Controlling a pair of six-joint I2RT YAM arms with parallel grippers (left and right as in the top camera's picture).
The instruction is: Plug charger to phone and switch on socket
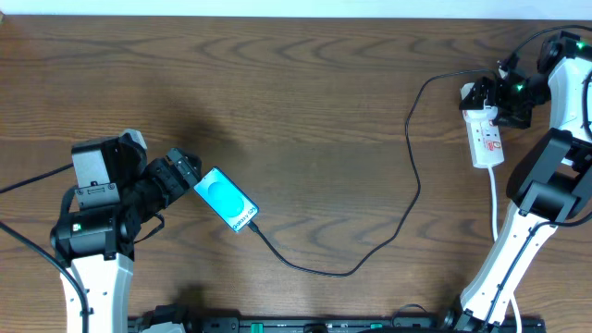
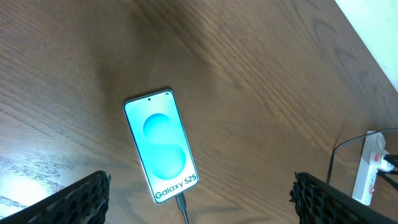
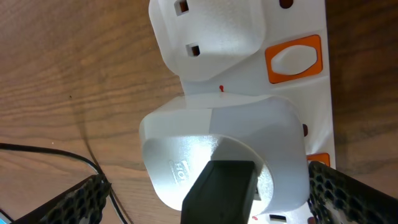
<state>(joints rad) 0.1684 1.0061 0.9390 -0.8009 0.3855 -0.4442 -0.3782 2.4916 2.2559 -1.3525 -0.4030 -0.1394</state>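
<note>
The phone lies flat on the wood table, screen lit cyan. The charger cable runs from the phone's lower edge in a long loop to the socket; its black tip sits in the phone's port. My left gripper is open high up, just left of the phone, with nothing between its fingers. My right gripper is open over the socket strip, its fingertips either side of a white adapter that holds a black plug. An orange switch shows beside it.
A second white plug block sits in the strip beyond the adapter. The socket's white cord runs toward the front past the right arm's base. The table's far edge lies close behind the strip.
</note>
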